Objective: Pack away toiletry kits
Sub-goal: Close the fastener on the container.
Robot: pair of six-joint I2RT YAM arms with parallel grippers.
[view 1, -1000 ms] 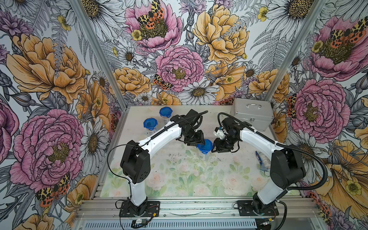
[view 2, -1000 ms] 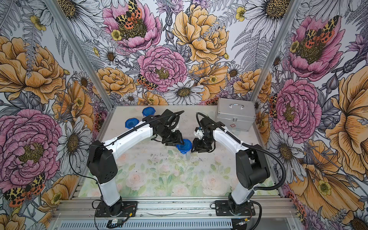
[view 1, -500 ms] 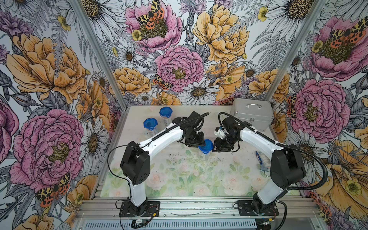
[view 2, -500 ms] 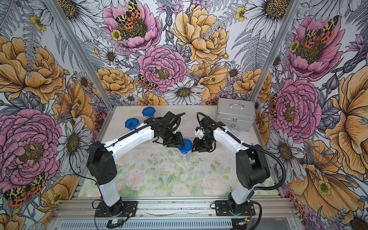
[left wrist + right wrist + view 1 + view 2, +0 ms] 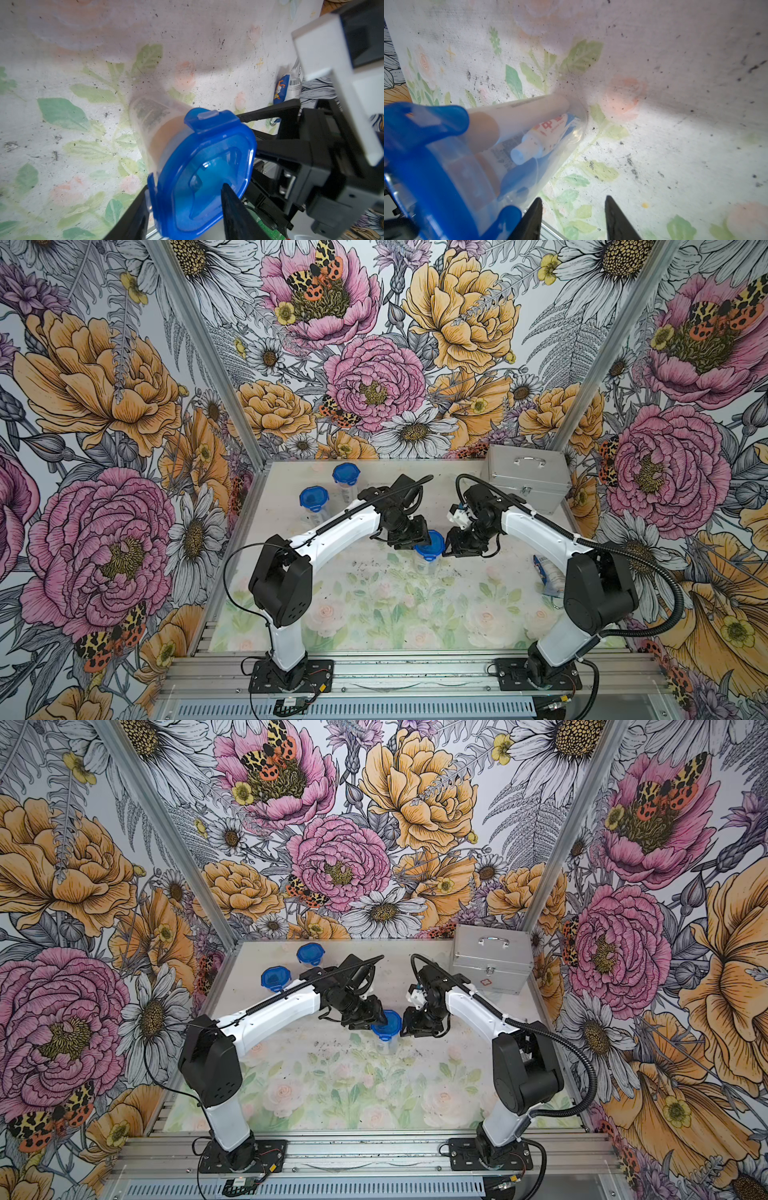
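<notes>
A clear cup (image 5: 428,566) with a blue lid (image 5: 431,542) stands mid-table in both top views, lid (image 5: 386,1024). My left gripper (image 5: 185,191) is half open at the lid (image 5: 199,166): one finger sits against a side tab and the other lies over the top face. Through the cup wall (image 5: 562,149) I see a white gold-capped bottle (image 5: 519,116), a toothpaste tube (image 5: 544,135) and something blue. My right gripper (image 5: 571,207) is open beside the cup with nothing between its fingers, one finger (image 5: 533,214) close against the wall.
Two more blue-lidded cups (image 5: 314,499) (image 5: 346,475) stand at the back left. A silver case (image 5: 525,481) with a handle sits closed at the back right. A small blue-and-white packet (image 5: 546,576) lies by the right edge, behind my right arm.
My left gripper has shifted slightly around the lid. The cup and the right arm have stayed where they were.
</notes>
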